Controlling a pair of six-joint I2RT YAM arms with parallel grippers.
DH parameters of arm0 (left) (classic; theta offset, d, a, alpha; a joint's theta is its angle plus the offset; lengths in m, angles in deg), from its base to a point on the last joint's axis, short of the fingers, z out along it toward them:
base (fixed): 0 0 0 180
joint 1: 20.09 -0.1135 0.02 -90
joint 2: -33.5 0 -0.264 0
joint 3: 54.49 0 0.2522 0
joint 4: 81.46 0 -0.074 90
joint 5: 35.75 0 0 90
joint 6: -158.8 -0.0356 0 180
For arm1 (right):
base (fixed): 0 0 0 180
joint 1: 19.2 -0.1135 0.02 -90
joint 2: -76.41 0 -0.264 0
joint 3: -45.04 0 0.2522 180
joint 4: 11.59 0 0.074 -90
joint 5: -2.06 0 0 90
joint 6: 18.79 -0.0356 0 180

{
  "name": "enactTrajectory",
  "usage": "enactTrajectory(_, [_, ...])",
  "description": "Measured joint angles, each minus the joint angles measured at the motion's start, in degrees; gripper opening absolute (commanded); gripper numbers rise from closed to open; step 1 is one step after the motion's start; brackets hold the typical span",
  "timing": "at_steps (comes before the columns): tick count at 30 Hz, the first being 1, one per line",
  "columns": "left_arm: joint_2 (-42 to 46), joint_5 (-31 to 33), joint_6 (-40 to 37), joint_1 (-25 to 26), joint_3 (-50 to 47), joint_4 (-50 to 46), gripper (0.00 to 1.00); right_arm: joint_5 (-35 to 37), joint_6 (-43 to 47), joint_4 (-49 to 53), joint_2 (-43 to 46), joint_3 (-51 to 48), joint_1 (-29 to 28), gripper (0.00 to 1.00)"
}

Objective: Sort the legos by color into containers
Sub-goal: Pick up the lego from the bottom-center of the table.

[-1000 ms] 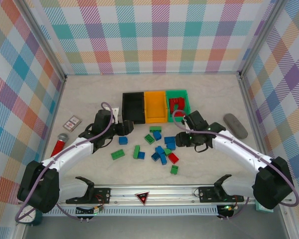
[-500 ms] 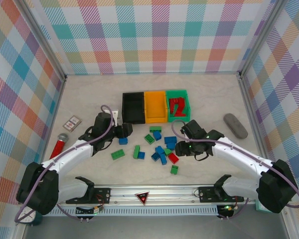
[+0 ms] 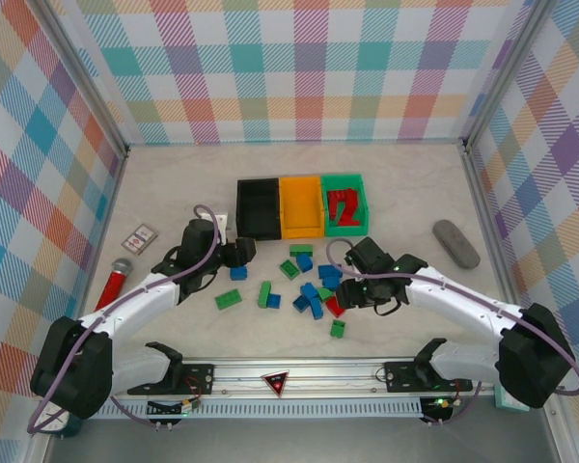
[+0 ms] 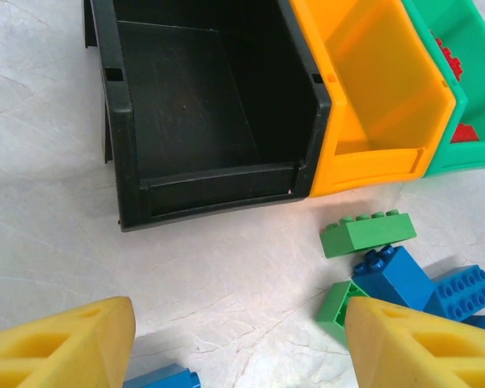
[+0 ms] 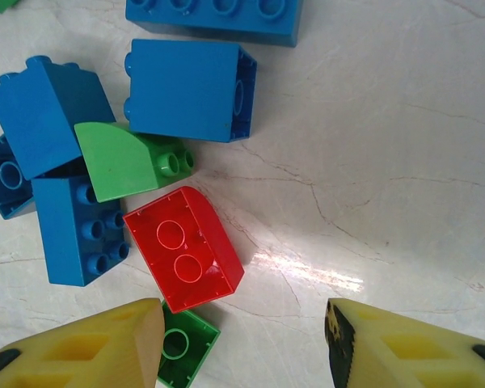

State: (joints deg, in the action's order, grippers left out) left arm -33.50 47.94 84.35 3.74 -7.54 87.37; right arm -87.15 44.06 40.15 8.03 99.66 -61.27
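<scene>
Crowding worries me: my right gripper (image 5: 242, 343), jaws spread, hovers over the small red plastic brick (image 5: 183, 248); the green curved brick (image 5: 129, 159) touching at eleven o'clock may snag. My left gripper (image 4: 238, 343) gapes too.

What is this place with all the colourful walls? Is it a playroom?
More likely a robot test booth: two white robot arms bolted to a metal rail, checked walls boxing in a pale marbled table strewn with small plastic bricks.

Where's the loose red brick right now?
The red brick lies on the table, right of centre in the top view, beside a green brick and a blue brick, right under the open right gripper.
</scene>
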Motion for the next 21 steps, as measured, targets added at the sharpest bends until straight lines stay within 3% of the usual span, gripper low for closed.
enactTrajectory(21, [0.02,0.0,-0.02,0.15,0.0,0.02,0.69,1.11,1.01,-1.05,-10.93,4.22,-6.58,0.57])
